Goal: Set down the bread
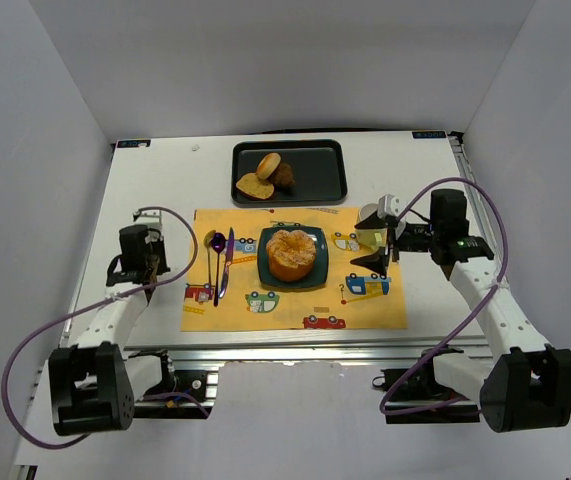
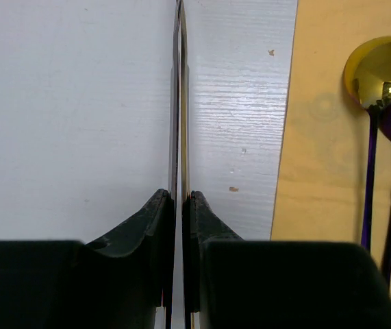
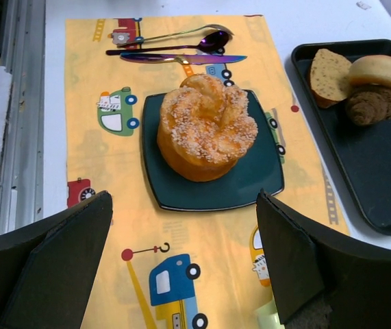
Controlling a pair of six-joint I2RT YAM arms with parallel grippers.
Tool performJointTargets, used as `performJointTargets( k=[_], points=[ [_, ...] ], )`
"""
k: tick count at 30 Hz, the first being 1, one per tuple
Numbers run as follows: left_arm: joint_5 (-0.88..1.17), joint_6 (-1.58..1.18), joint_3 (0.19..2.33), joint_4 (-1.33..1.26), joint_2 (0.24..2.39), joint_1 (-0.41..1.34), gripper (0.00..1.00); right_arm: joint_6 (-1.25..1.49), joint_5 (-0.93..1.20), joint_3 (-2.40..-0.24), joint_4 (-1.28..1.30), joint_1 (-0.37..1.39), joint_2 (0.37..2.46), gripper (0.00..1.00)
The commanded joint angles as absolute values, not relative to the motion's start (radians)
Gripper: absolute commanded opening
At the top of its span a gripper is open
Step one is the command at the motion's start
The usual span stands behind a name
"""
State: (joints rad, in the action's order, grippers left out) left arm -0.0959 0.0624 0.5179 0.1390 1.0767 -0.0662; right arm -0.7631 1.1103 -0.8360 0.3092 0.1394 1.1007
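Note:
The bread (image 1: pixel 291 253), a large orange-golden bun with a swirled, seeded top, sits on the teal plate (image 1: pixel 266 276) in the middle of the yellow placemat (image 1: pixel 295 310). In the right wrist view the bread (image 3: pixel 207 127) stands upright on the plate (image 3: pixel 250 185), just ahead of my fingers. My right gripper (image 1: pixel 370 245) is open and empty, to the right of the plate, its jaws wide apart (image 3: pixel 183 200) above the placemat. My left gripper (image 1: pixel 137 240) is shut on a long, thin item over bare table left of the placemat (image 2: pixel 179 199).
A black tray (image 1: pixel 315 175) at the back holds a pale bun (image 1: pixel 268 165), a bread slice (image 1: pixel 255 186) and a dark brown piece (image 1: pixel 284 176). Spoons and a knife (image 1: pixel 220 265) lie left of the plate. A pale green item (image 3: pixel 270 319) lies by my right finger.

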Motion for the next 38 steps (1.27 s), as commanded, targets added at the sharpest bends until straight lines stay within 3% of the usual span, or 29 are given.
performJointTargets(
  k=[1, 12, 13, 16, 17, 20, 28, 32, 36, 38],
  points=[
    [0.072, 0.110, 0.500, -0.049, 1.141, -0.109, 0.00, -0.802, 1.124, -0.876, 0.353, 0.156, 1.117, 0.89],
    [0.143, 0.041, 0.503, -0.101, 1.281, -0.199, 0.23, -0.813, 1.049, -0.933, 0.431, 0.212, 1.169, 0.89],
    [0.152, 0.043, 0.505, -0.094, 1.282, -0.207, 0.31, -0.811, 1.046, -0.943, 0.440, 0.210, 1.180, 0.89],
    [0.167, 0.044, 0.514, -0.054, 1.296, -0.233, 0.40, -0.810, 1.032, -0.968, 0.483, 0.210, 1.200, 0.90],
    [0.184, 0.044, 0.517, -0.046, 1.305, -0.242, 0.51, -0.811, 1.031, -0.971, 0.491, 0.212, 1.203, 0.89],
    [0.207, 0.052, 0.518, -0.028, 1.307, -0.252, 0.69, -0.813, 1.026, -0.977, 0.499, 0.210, 1.200, 0.90],
    [0.199, 0.028, 0.551, 0.035, 1.223, -0.258, 0.78, -0.608, 0.908, -0.989, 0.405, 0.212, 1.204, 0.89],
    [0.169, -0.105, 0.604, 0.096, 1.138, -0.259, 0.79, -0.305, 0.692, -1.017, 0.310, 0.210, 1.209, 0.90],
    [0.155, -0.280, 0.624, 0.121, 1.040, -0.259, 0.77, -0.230, 0.542, -1.075, 0.298, 0.212, 1.219, 0.89],
    [0.189, -0.360, 0.623, 0.114, 0.982, -0.259, 0.32, -0.232, 0.552, -1.074, 0.282, 0.210, 1.216, 0.90]
  ],
)
